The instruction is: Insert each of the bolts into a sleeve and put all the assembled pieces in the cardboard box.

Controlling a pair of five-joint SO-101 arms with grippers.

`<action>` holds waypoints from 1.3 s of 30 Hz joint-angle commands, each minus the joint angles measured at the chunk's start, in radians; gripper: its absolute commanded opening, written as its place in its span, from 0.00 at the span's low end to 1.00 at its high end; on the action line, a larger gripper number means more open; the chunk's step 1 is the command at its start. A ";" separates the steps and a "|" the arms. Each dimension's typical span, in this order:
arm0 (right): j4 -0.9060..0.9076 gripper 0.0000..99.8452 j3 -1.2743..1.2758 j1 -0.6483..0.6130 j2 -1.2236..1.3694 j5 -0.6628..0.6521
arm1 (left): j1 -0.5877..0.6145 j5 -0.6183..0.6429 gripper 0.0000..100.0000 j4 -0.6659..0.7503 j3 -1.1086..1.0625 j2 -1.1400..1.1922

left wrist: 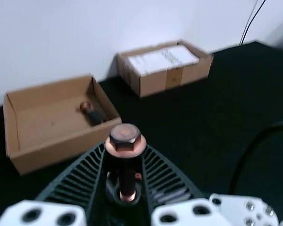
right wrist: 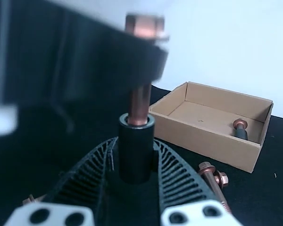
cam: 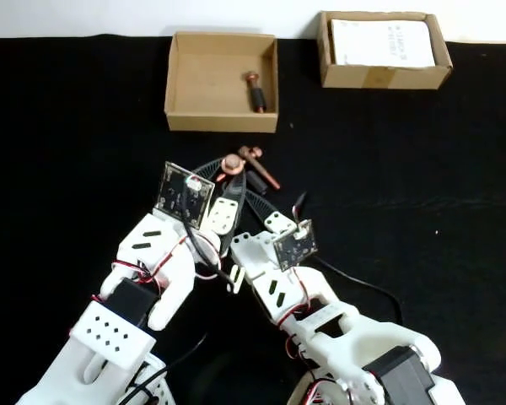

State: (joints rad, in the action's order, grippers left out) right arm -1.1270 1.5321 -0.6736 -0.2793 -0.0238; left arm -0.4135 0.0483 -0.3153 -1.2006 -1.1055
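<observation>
Left claw (left wrist: pixel 125 150): clenched on the copper bolt (left wrist: pixel 125 139), head up.
Right claw (right wrist: pixel 137 145): grasping the black sleeve (right wrist: pixel 136 157), the bolt's shank entering its top.
Cardboard box (cam: pixel 194 84): one assembled piece (cam: pixel 255 91) inside.
Loose bolts (cam: pixel 261 169): on the table just beyond the claws.

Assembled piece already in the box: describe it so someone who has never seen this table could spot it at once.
On the table, the far edge has two boxes; take the cardboard box that holds no white paper. Against its side wall lies the assembled piece, a copper bolt in a black sleeve. The loose bolts on the table outside are bare.
</observation>
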 commanded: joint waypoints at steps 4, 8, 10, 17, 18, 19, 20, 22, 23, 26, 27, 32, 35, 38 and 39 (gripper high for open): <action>-0.024 0.01 -0.016 0.004 -0.007 0.008 | 0.007 0.006 0.11 -0.018 0.010 -0.004; -0.024 0.01 -0.019 0.027 -0.007 0.008 | 0.025 0.118 0.17 -0.143 0.070 0.002; -0.024 0.01 -0.022 0.035 -0.007 0.008 | 0.038 0.149 0.19 -0.244 0.125 0.004; -0.019 0.01 -0.025 0.039 -0.007 0.009 | 0.042 0.158 0.20 -0.434 0.282 0.002; -0.018 0.01 -0.028 0.041 -0.007 0.009 | 0.047 0.158 0.20 -0.450 0.306 0.002; -0.015 0.01 -0.044 0.048 -0.005 0.009 | 0.062 0.158 0.20 -0.465 0.335 0.002; 0.012 0.01 -0.065 0.065 -0.005 0.011 | 0.088 0.158 0.20 -0.479 0.366 0.002; 0.130 0.01 -0.159 0.116 -0.007 0.011 | 0.168 0.158 0.18 -0.486 0.426 0.004; 0.206 0.01 -0.226 0.143 -0.007 0.011 | 0.213 0.153 0.16 -0.486 0.452 0.004; 0.438 0.01 -0.463 0.186 -0.007 0.006 | 0.348 0.127 0.07 -0.485 0.467 0.004; 0.510 0.01 -0.544 0.189 -0.001 0.005 | 0.387 0.089 0.03 -0.485 0.461 0.004; 0.677 0.01 -0.858 0.189 0.101 0.003 | 0.486 -0.077 0.01 -0.483 0.280 0.004; 0.680 0.01 -1.041 0.199 0.263 0.003 | 0.489 -0.144 0.01 -0.394 0.087 0.004; 0.682 0.01 -1.231 0.209 0.447 0.002 | 0.489 -0.190 0.01 -0.166 -0.122 0.004; 0.684 0.01 -1.291 0.213 0.509 0.002 | 0.489 -0.192 0.01 -0.084 -0.183 0.004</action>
State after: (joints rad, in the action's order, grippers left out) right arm -0.4488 0.4626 -0.4787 0.1028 -0.0207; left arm 0.0652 -0.1174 -0.6084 -1.2267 -1.1040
